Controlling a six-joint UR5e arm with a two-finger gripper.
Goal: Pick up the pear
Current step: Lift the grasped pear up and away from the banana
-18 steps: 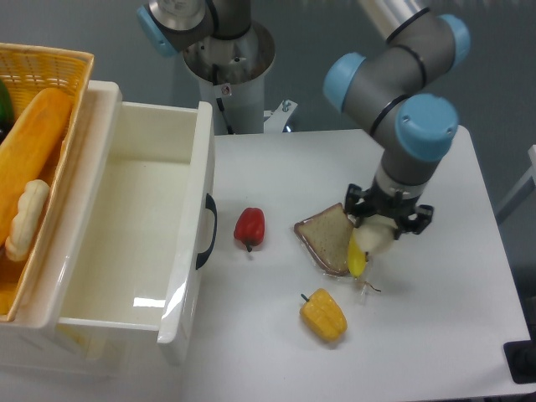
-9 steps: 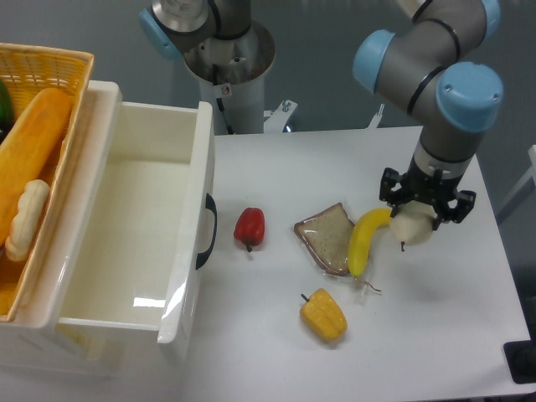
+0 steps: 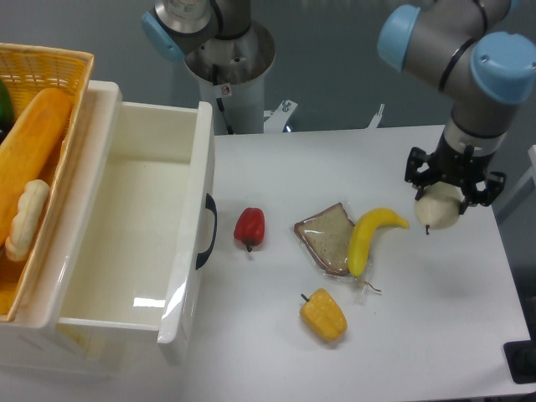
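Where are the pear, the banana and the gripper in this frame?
pear (image 3: 441, 213): fixed camera, on its pale lower body below the fingers.
banana (image 3: 366, 235): fixed camera, on the middle of its curve.
gripper (image 3: 452, 182): fixed camera, midway between the fingertips, closed on the pear.

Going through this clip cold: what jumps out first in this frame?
The claw at the right of the table holds the pale pear, stem down, apparently above the white tabletop. Left of it lie a yellow banana overlapping a bread slice, with a red pepper and a yellow bell pepper nearby.
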